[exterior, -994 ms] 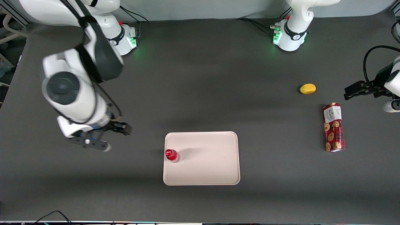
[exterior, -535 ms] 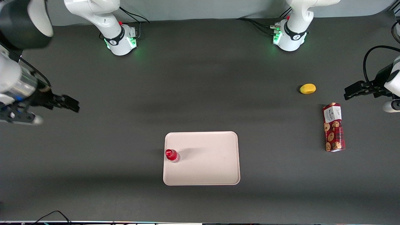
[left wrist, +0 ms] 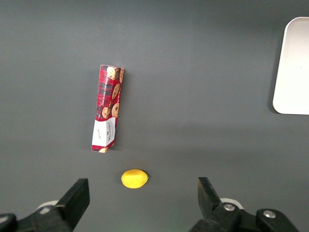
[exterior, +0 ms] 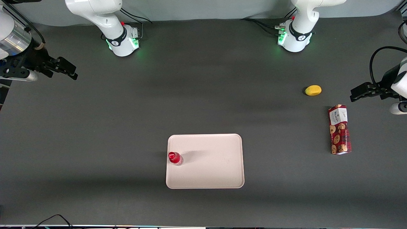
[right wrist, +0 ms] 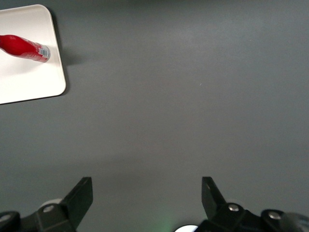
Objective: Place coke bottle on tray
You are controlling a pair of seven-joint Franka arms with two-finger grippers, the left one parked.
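Note:
The coke bottle (exterior: pixel 175 158), small and red with a red cap, stands upright on the cream-pink tray (exterior: pixel 213 171), close to the tray's edge that faces the working arm. It also shows in the right wrist view (right wrist: pixel 24 47) on the tray (right wrist: pixel 29 82). My right gripper (exterior: pixel 65 68) is open and empty, raised at the working arm's end of the table, well away from the tray and farther from the front camera. In the right wrist view its fingers (right wrist: pixel 81 193) stand wide apart over bare table.
A yellow lemon (exterior: pixel 313 90) and a red cookie box (exterior: pixel 339 129) lie toward the parked arm's end of the table. They also show in the left wrist view, the lemon (left wrist: pixel 134 178) and the box (left wrist: pixel 107 115). The arm bases (exterior: pixel 122 41) stand along the table's back edge.
My right gripper has drawn away from beside the tray, toward the working arm's end and farther from the front camera. The bottle stays standing on the tray.

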